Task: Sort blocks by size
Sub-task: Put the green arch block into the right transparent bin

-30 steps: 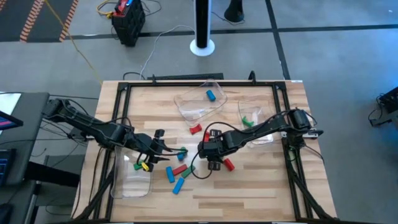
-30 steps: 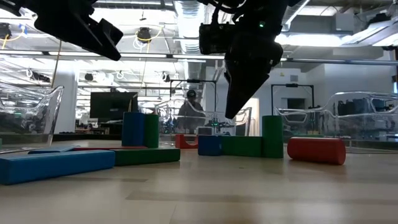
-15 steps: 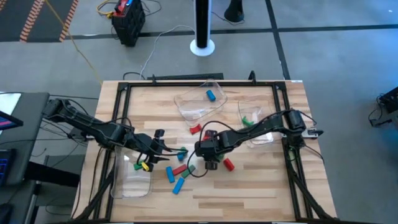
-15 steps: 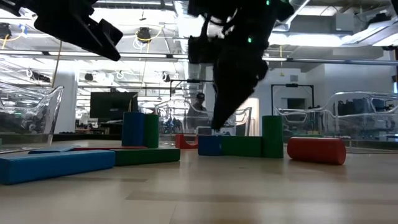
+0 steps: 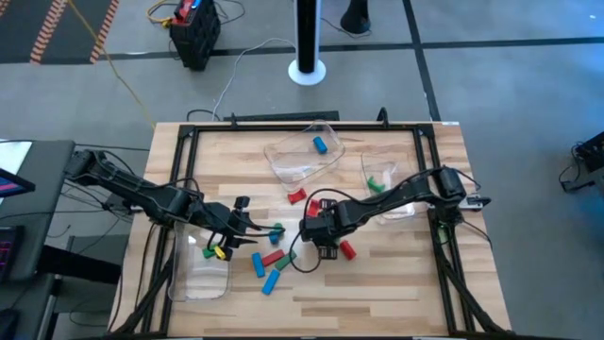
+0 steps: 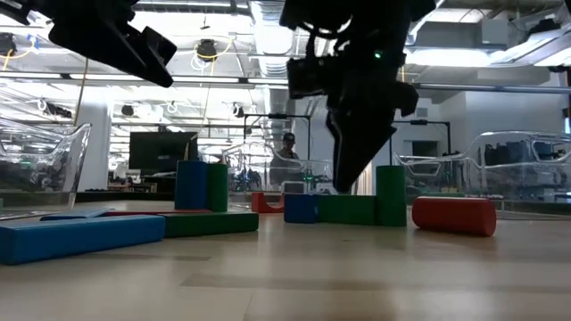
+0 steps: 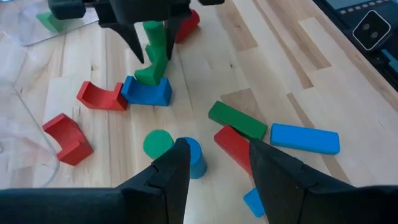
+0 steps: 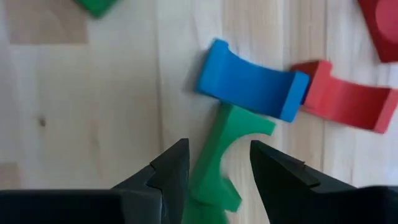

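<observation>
From above, the wooden worktop [image 5: 377, 283] carries three clear trays: one at the far middle [image 5: 302, 159] holds a single blue block [image 5: 320, 144], one at the right [image 5: 387, 184] holds a green block [image 5: 382, 179], and one at the left front [image 5: 201, 269], whose contents cannot be made out past the left arm. The remaining blocks [image 5: 272, 259] lie loose in a red, green and blue cluster at the middle of the worktop, with a red cylinder [image 5: 346, 249] just to their right and a red piece [image 5: 297, 195] nearer the far tray. The left claw [image 5: 247, 233] hangs at the left edge of the cluster, the right claw [image 5: 321, 247] over its right side. At table height, the loose blocks stand in a row, long blue and green bars lying at the left, and the right claw [image 6: 343, 183] points down above a green block [image 6: 348, 209]. The left wrist view shows the left claw [image 7: 214, 165] with its fingers apart and empty above a green cylinder [image 7: 158, 143] and a blue cylinder [image 7: 194, 155]. The right wrist view shows the right claw [image 8: 217, 165], its fingers apart on either side of a green notched block [image 8: 221, 158] that touches a blue curved block [image 8: 252, 87]; whether the fingers press on it cannot be told.
</observation>
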